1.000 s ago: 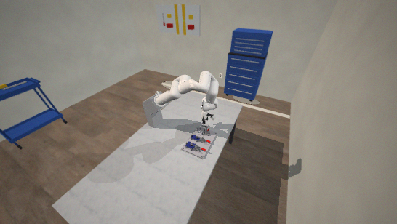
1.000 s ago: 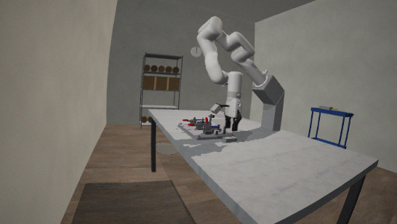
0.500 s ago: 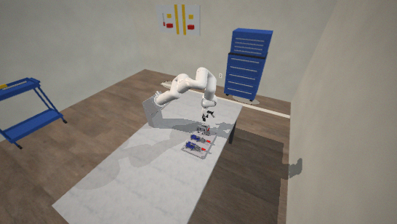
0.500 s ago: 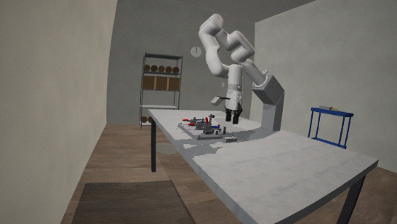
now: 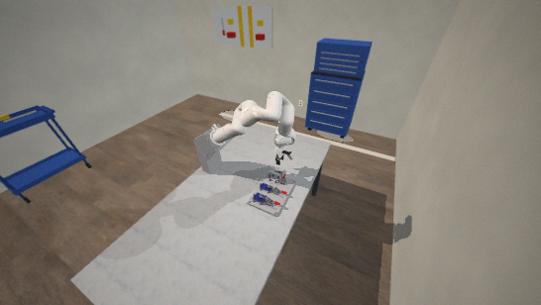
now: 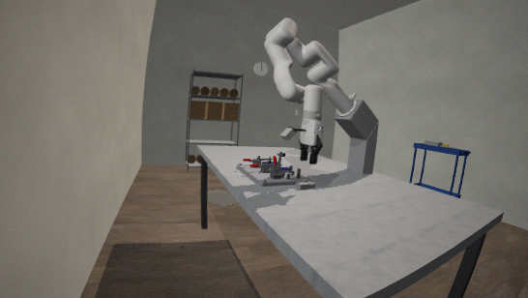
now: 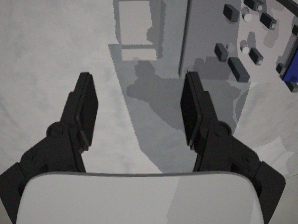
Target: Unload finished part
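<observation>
Exterior view showed us the tool (image 6: 309, 156) hanging wide and empty above the worktop (image 6: 367, 218), the finished part (image 6: 305, 185) lying flat below it beside the fixture (image 6: 248, 170). Wrist view cut off the fixture.

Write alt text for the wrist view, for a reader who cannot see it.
Two black fingers of the open gripper hang above a pale table, holding nothing. Below them, a grey finished part lies flat beside the fixture plate, whose pads and blue blank show at upper right.
</observation>
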You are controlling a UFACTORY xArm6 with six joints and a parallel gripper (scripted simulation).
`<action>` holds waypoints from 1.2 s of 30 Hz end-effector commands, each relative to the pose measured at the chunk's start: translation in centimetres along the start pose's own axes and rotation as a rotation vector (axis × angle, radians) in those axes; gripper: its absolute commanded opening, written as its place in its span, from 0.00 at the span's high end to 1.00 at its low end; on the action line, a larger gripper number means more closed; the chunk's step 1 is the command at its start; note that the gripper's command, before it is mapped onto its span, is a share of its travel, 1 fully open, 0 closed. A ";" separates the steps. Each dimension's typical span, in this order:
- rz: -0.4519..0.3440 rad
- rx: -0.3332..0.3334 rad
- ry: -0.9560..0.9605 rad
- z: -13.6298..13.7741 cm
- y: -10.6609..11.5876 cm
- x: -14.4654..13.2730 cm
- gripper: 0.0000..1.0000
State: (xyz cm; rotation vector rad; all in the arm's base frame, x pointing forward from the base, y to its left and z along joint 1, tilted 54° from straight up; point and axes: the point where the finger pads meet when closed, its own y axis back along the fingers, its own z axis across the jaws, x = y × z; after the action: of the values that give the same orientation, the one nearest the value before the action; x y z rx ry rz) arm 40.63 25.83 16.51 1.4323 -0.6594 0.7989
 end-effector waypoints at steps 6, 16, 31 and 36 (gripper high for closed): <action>0.001 0.002 0.000 -0.1 0.1 0.1 0.31; 0.001 0.002 0.000 -0.1 1.3 0.1 0.31; 0.001 0.002 0.000 -0.1 5.7 0.1 0.31; 0.001 0.002 0.000 0.0 7.4 0.1 0.31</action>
State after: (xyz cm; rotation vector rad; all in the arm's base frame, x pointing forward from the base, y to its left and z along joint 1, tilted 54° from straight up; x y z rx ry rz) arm 35.40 25.66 20.32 1.4340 -0.6596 0.8002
